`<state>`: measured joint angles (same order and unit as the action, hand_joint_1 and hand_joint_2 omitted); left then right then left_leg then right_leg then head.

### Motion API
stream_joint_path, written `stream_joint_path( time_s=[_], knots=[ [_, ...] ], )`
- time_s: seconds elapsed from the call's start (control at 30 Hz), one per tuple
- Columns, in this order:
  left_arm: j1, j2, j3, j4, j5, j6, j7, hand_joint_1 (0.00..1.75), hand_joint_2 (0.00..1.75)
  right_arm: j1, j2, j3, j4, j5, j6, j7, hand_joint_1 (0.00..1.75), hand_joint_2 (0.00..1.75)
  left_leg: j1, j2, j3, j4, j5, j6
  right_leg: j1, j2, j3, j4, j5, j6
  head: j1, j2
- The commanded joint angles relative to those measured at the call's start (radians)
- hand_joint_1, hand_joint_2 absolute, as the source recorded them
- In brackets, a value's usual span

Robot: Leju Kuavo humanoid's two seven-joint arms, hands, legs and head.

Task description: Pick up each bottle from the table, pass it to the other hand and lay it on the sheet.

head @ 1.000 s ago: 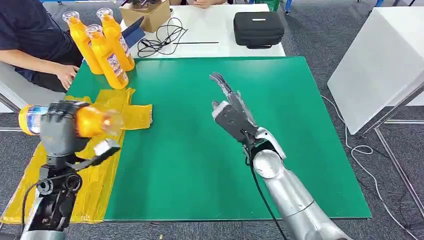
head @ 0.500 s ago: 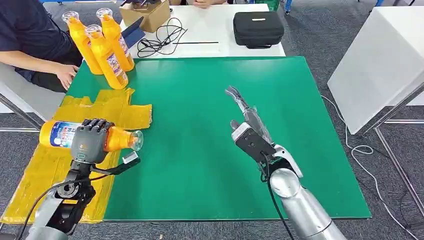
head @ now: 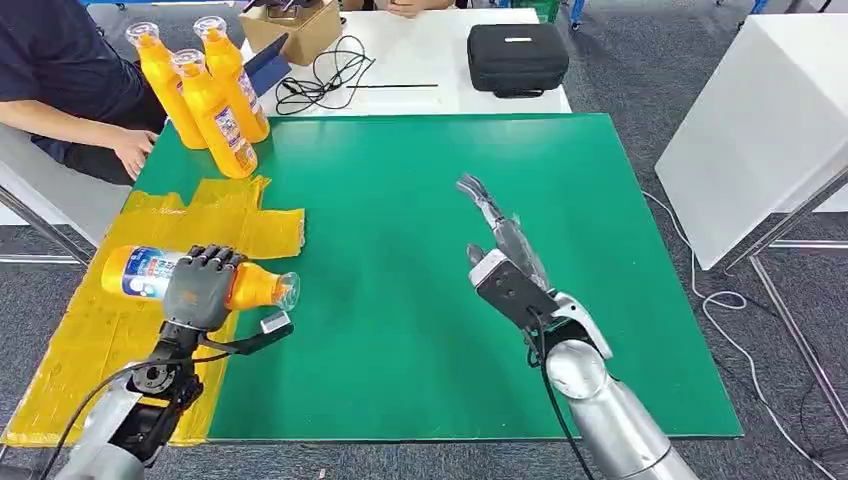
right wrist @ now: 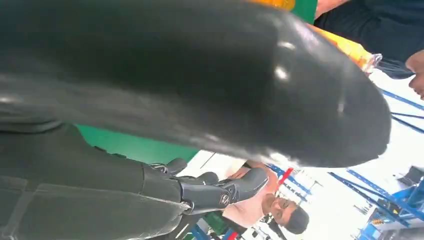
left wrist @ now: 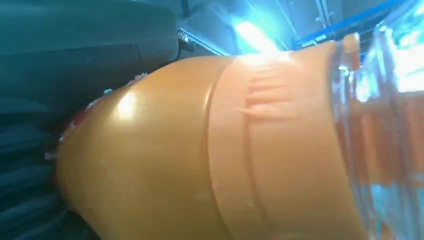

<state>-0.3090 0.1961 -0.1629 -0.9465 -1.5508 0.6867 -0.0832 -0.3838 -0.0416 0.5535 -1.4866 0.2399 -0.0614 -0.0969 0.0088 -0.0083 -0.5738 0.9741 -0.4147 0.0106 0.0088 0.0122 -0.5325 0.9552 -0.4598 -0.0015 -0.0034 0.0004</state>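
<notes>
Left hand (head: 200, 287), lower left of frame, grips orange bottle (head: 150, 274) lying sideways over yellow sheet (head: 60, 350): lower it flat w/ cap off the sheet's edge before letting go; right hand (head: 497, 246), centre-right, is open w/ nothing in it.

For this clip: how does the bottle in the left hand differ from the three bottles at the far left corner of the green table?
The held bottle lies on its side over the yellow sheet, cap toward the table's middle; the three bottles stand upright on the green table. The left hand grips the held one; the three standing ones are untouched, beside a person's hand. All four are orange with clear caps and similar labels.
</notes>
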Motion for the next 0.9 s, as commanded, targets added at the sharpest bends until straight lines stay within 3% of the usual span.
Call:
stream_joint_path(
  time_s=[0.03,0.07,0.1,0.13,0.2,0.23,0.3,0.4,0.67,0.9],
  knots=[
    [-0.064,-0.009,-0.022,0.235,0.052,0.011,-0.069,1.66,1.75,-0.012,-0.06,0.028,0.012,-0.016,-0.012,-0.003,0.0,0.0,0.0,0.0,0.006,-0.001,-0.002,0.0,0.0,-0.002,0.006,-0.002,-0.002,0.002,0.001,0.0],
    [-0.068,-0.016,-0.008,0.262,0.071,0.011,-0.093,1.03,1.75,-0.013,-0.06,0.03,0.018,-0.019,-0.012,-0.005,0.0,0.0,0.0,-0.001,0.005,-0.001,-0.002,0.0,0.0,-0.002,0.005,-0.001,-0.002,0.002,0.001,0.0],
    [-0.068,-0.02,0.004,0.28,0.074,0.011,-0.108,0.28,1.75,-0.014,-0.063,0.033,0.022,-0.02,-0.013,-0.006,0.0,0.0,0.0,-0.001,0.004,-0.001,-0.001,0.0,0.0,-0.002,0.004,-0.001,-0.001,0.002,0.001,0.0],
    [-0.064,-0.019,0.006,0.289,0.07,0.011,-0.117,0.0,1.75,-0.014,-0.064,0.035,0.027,-0.024,-0.011,-0.011,0.0,0.0,0.0,0.0,0.004,-0.001,-0.001,0.0,0.0,-0.001,0.004,-0.001,-0.001,0.001,0.0,0.0],
    [-0.071,-0.021,0.002,0.365,0.147,0.011,-0.157,0.0,1.75,-0.023,-0.066,0.041,0.041,-0.031,-0.003,-0.017,0.0,0.0,0.0,0.0,0.004,-0.001,-0.001,0.0,0.0,-0.001,0.004,-0.002,-0.001,0.002,0.001,0.0],
    [-0.077,-0.025,0.022,0.397,0.15,0.011,-0.154,0.0,0.0,-0.027,-0.065,0.042,0.045,-0.032,-0.003,-0.017,0.0,0.0,0.0,0.001,0.007,-0.002,-0.002,0.0,0.0,-0.001,0.007,-0.002,-0.001,0.002,0.0,0.0],
    [-0.127,-0.04,0.049,0.554,0.221,0.011,-0.212,0.0,0.0,-0.042,-0.059,0.046,0.059,-0.034,0.002,-0.021,0.0,0.0,0.0,0.001,0.003,-0.001,-0.001,0.0,0.0,0.0,0.003,-0.001,0.0,0.001,0.001,0.0],
    [-0.152,-0.047,0.065,0.621,0.286,0.001,-0.273,0.0,0.0,-0.057,-0.06,0.049,0.073,-0.036,0.006,-0.022,0.0,0.0,0.0,0.0,0.003,-0.001,0.0,0.0,0.0,-0.001,0.003,-0.001,-0.001,0.001,0.001,0.0],
    [-0.169,-0.059,0.094,0.633,0.357,-0.055,-0.314,0.0,0.0,-0.05,-0.063,0.048,0.073,-0.036,0.006,-0.022,0.0,0.0,-0.001,-0.001,0.008,-0.001,-0.001,0.0,-0.001,-0.002,0.009,-0.001,0.0,0.002,0.001,0.0],
    [-0.178,-0.056,0.114,0.63,0.497,-0.209,-0.396,0.0,0.0,-0.034,-0.052,0.034,0.066,-0.031,0.009,-0.026,0.0,0.0,0.0,0.0,0.011,-0.001,-0.001,0.0,0.0,-0.002,0.012,-0.002,0.0,0.002,0.0,0.0]
  ],
)
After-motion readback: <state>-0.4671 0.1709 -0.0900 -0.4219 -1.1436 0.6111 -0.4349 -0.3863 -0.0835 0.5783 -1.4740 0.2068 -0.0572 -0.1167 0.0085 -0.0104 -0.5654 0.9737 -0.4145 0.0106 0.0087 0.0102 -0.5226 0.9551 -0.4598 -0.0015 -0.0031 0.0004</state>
